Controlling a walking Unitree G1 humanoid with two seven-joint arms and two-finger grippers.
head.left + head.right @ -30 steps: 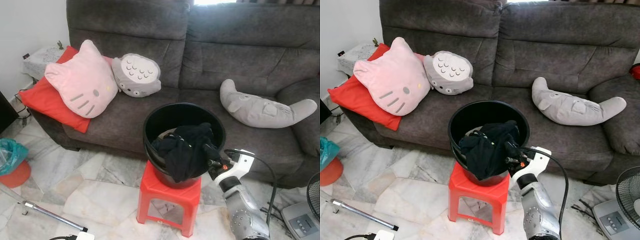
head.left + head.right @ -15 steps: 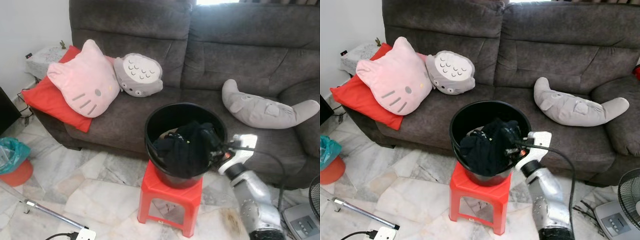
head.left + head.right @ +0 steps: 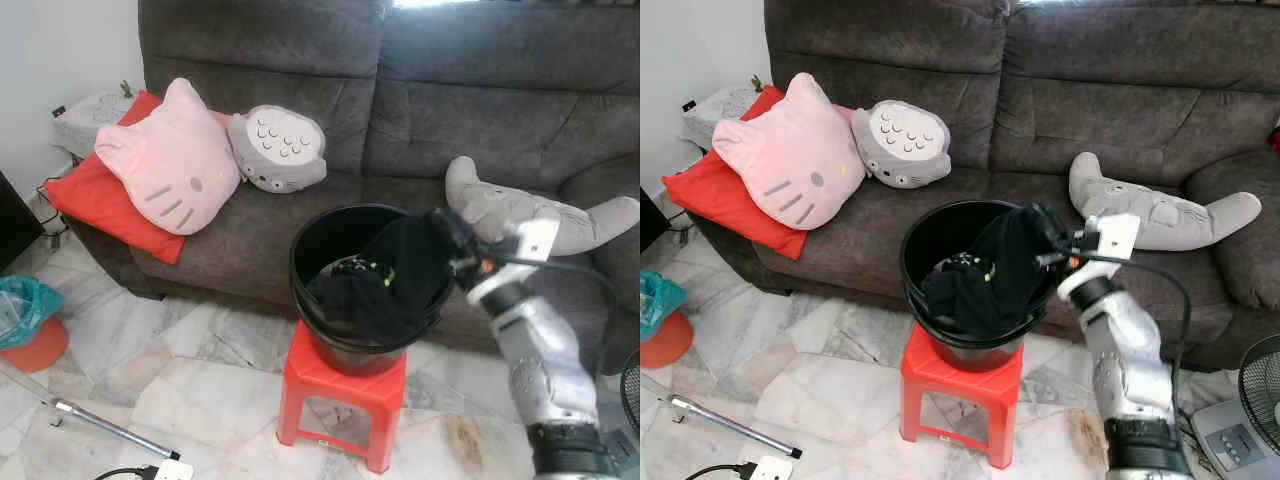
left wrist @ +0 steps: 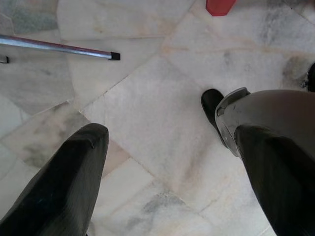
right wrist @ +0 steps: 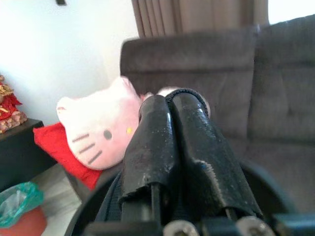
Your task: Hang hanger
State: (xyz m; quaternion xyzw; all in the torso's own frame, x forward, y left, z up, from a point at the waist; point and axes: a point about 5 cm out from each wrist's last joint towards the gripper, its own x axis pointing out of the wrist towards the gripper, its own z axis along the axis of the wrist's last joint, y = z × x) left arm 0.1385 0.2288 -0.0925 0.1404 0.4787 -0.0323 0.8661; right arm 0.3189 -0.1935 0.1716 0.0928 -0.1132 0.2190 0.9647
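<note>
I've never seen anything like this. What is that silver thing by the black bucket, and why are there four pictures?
It is one arm of a humanoid robot. Two pictures come from cameras in its head, looking down at the room; the other two come from cameras on its wrists. The right gripper has its fingers pinched on a black garment and holds it partly lifted from the black bucket, which stands on a red stool before a grey sofa with plush cushions. The right wrist picture looks along those shut fingers. The left wrist picture shows the left gripper, fingers open, hanging over the marble floor.
</note>
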